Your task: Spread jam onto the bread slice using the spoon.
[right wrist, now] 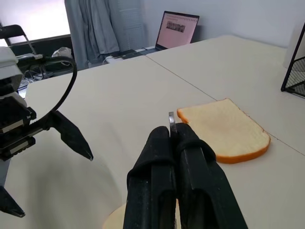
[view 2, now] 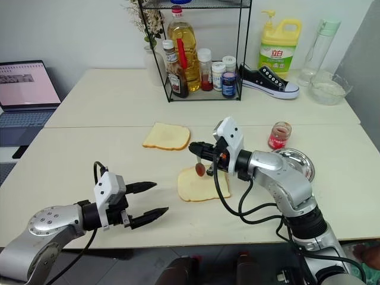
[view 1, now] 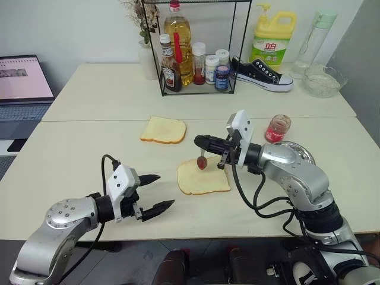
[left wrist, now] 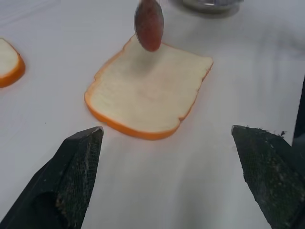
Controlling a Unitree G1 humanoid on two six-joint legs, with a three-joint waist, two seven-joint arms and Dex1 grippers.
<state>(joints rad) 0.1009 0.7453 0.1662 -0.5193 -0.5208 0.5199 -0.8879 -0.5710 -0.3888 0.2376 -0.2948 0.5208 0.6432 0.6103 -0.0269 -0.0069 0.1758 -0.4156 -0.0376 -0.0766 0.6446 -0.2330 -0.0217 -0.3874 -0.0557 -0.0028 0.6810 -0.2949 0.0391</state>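
Left gripper (view 1: 159,193), fingers spread and empty, hovers at 8 o'clock of the bread slice (view 1: 203,177). Right gripper (view 1: 202,142) clenches the spoon (view 1: 202,160), whose jam-laden bowl hangs over the slice's far edge. Jam (view 1: 276,129) jar stands at 2 o'clock.

Two cream tables (view 1: 89,148) butted together; white wall (view 1: 71,29) behind; open laptop (view 1: 24,80) at left.
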